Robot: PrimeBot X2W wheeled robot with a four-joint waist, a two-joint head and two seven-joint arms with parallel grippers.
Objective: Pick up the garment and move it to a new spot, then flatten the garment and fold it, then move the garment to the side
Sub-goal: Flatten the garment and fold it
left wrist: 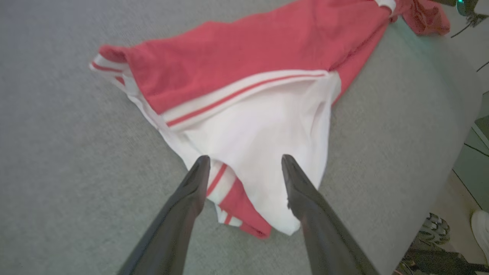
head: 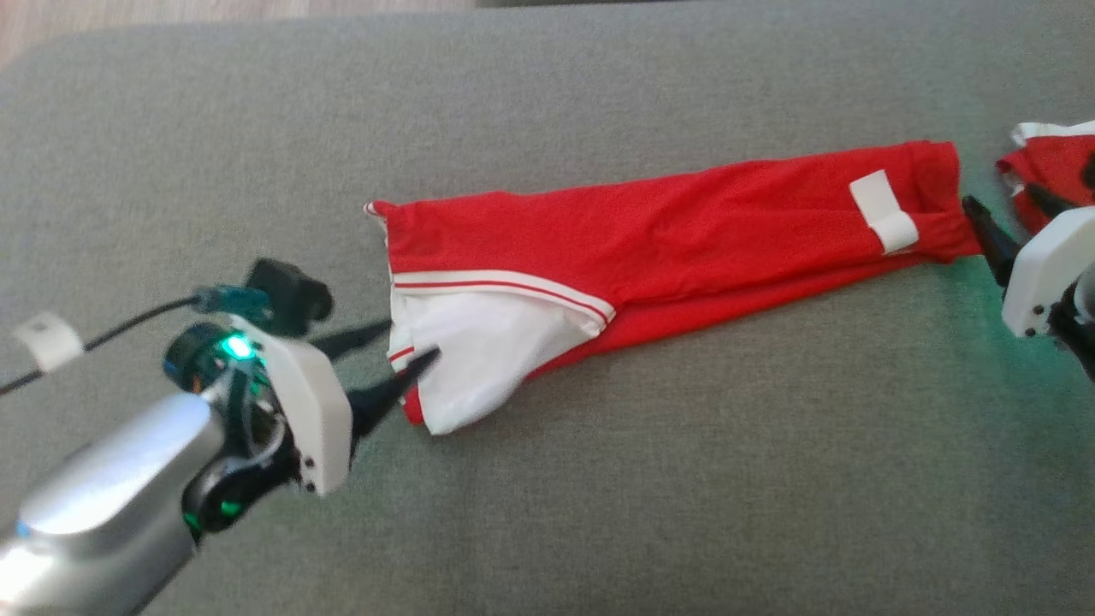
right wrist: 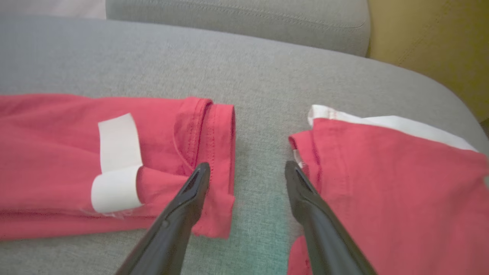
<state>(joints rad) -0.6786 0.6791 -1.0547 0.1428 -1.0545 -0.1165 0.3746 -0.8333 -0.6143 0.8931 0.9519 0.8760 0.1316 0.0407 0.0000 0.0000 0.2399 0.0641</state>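
The garment point(head: 667, 222) is red with white striped trim and a white lining. It lies in a long folded strip across the grey cushion point(head: 599, 479). My left gripper point(head: 413, 337) is open at its left end. In the left wrist view the left gripper point(left wrist: 244, 158) has its fingers spread over the white-lined part of the garment point(left wrist: 248, 57), gripping nothing. My right gripper point(head: 999, 197) is open at the strip's right end. In the right wrist view the right gripper point(right wrist: 247, 164) has one finger over the garment's point(right wrist: 57, 152) hem and the other beside a second red piece.
A second red and white cloth point(head: 1048, 167) lies just right of the strip's end, also seen as the cloth point(right wrist: 382, 172) under my right finger. A sofa back point(right wrist: 229, 19) rises behind. The cushion's edge point(left wrist: 450, 126) drops to the floor, where a shoe point(left wrist: 435, 229) shows.
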